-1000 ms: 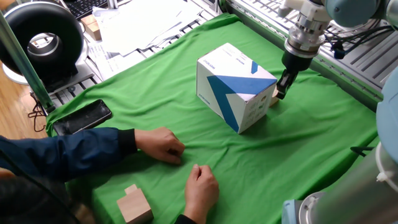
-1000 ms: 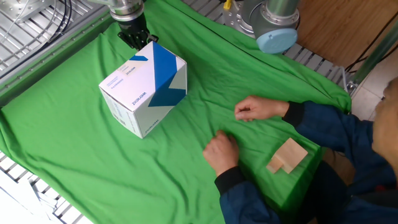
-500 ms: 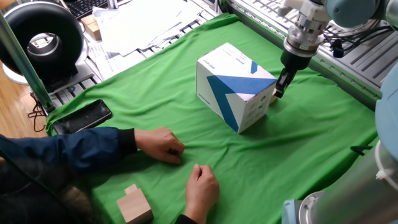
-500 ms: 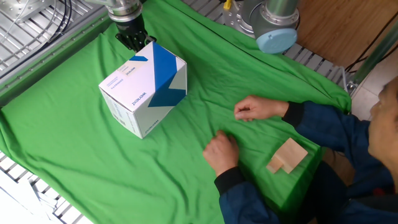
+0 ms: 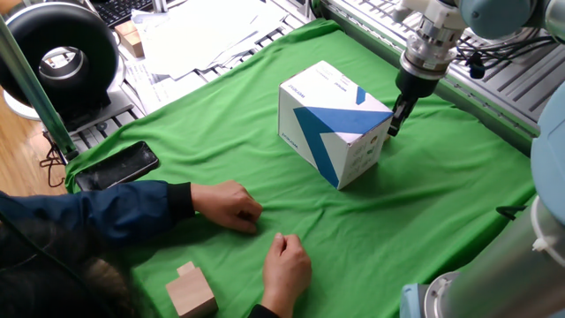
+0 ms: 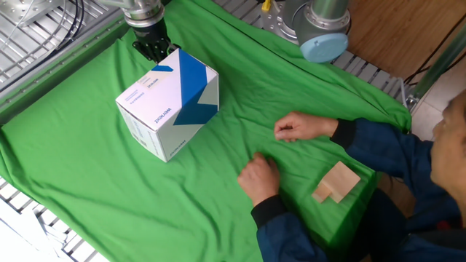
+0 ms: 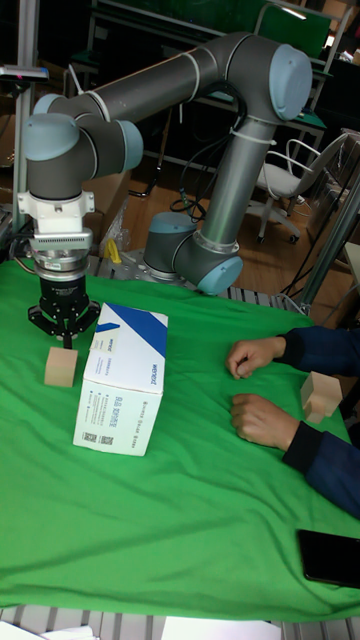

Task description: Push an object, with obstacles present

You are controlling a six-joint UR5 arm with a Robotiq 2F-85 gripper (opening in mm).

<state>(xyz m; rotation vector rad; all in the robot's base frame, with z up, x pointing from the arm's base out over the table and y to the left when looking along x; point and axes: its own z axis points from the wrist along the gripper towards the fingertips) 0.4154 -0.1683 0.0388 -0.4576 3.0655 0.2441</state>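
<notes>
The object, a small light-wood cube (image 7: pixel 60 367), sits on the green cloth just left of the obstacle in the tall fixed view. That obstacle is a large white box with blue graphics (image 7: pixel 120 375) (image 5: pixel 334 122) (image 6: pixel 169 102). My gripper (image 7: pixel 66 338) hangs right behind the cube's top edge, fingers together and holding nothing. In one fixed view the gripper (image 5: pixel 394 121) stands at the box's far right corner, and the cube is mostly hidden behind the box. In the other fixed view the gripper (image 6: pixel 154 52) is at the box's far corner, and the cube does not show there.
A person's two hands (image 5: pixel 228 205) (image 5: pixel 287 269) rest on the cloth near the front. A stepped wooden block (image 5: pixel 191 291) (image 6: pixel 336 182) lies beside them. A black phone (image 5: pixel 117 165) lies at the cloth's edge. Metal rails (image 5: pixel 503 84) border the table behind the gripper.
The gripper has slid a little along the box's far side, and the sliver of cube seen beside the box in one fixed view has shrunk.
</notes>
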